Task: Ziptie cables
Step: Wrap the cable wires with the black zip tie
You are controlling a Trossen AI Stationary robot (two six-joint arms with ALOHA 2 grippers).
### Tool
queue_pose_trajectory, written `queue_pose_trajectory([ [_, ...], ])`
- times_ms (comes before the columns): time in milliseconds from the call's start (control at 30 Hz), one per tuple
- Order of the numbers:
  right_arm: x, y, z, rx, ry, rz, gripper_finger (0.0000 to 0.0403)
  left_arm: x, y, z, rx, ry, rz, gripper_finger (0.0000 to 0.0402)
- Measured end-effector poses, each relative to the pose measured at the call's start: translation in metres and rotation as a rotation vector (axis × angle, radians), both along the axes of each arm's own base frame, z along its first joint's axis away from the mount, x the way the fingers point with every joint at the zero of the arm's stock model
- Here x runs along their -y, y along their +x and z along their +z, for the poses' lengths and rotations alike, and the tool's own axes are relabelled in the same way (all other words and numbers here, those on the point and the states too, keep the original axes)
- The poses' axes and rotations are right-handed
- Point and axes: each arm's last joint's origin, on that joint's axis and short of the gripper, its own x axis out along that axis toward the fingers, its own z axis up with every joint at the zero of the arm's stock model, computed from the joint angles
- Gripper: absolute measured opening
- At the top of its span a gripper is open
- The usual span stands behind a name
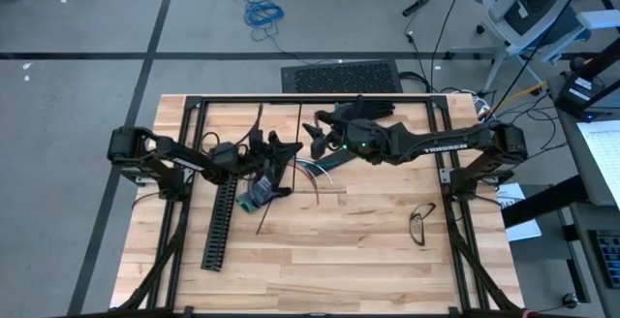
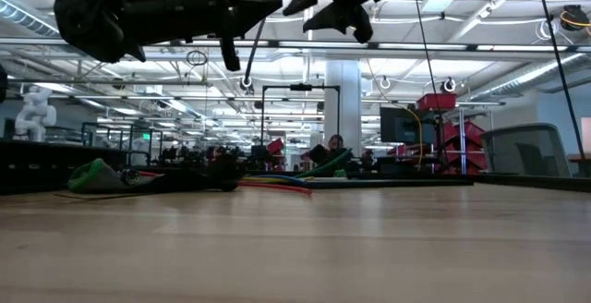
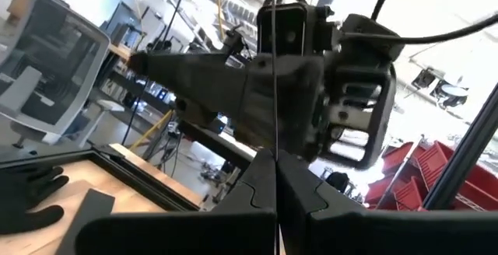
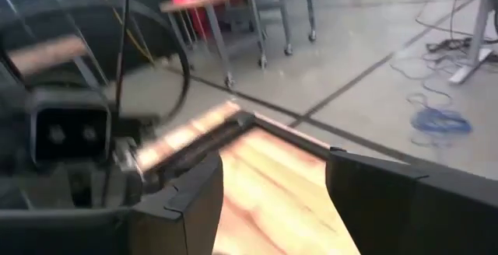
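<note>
High view shows both arms raised over the middle of the tabletop (image 1: 291,250), their tips nearly meeting above the cables (image 1: 312,171). The cables lie flat on the wood as a loose fan of coloured strands, running roughly side to side near the centre, to the right of a glove with a green cuff; in the low view they show as a low streak of red and yellow (image 2: 277,183) on the wood, with both arms hanging well above them.

The left end effector (image 1: 274,150) is clenched; in its wrist view the two fingers (image 3: 257,189) are pressed together on a thin dark strip (image 3: 274,68) that rises straight up between them, probably the ziptie. It points toward the right arm, whose wrist fills that view.

The right end effector (image 1: 317,143) is released, its fingers (image 4: 187,200) standing well apart with bare wood between them, and nothing held.

The relation that matters: the cables lie below and just to the near side of both tips, clear of the line between the two arms. The left end effector sits nearer the glove, the right farther from it. The strip is upright, so it would likely need to be brought down across the bundle
</note>
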Motion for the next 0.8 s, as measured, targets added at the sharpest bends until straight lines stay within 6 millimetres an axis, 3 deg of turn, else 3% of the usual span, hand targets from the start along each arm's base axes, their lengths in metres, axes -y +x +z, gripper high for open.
queue_pose_trajectory([
  [200, -0.003, -0.032, 0.027, -0.054, -0.018, -0.001, 0.0208, -0.001, 0.000, 0.000, -0.005, 0.020, 0.012, 0.0000],
  [367, -0.016, -0.056, 0.054, 0.148, 0.047, 0.086, 0.0208, -0.005, -0.001, 0.000, -0.003, 0.020, 0.027, 0.0000],
  [433, -0.024, -0.054, 0.059, 0.252, 0.048, 0.123, 0.0208, -0.006, -0.001, 0.000, -0.001, 0.019, 0.030, 0.0000],
  [533, -0.030, -0.039, 0.050, 0.327, 0.042, 0.151, 0.0208, -0.006, -0.001, 0.001, 0.004, 0.018, 0.029, 0.0000],
  [700, -0.022, -0.008, 0.019, 0.338, 0.048, 0.128, 0.0208, -0.004, -0.001, 0.001, 0.004, 0.020, 0.013, 0.0000],
  [800, -0.016, 0.000, 0.019, 0.406, 0.039, 0.134, 0.0208, -0.002, 0.000, 0.001, 0.008, 0.001, 0.000, 0.0000],
])
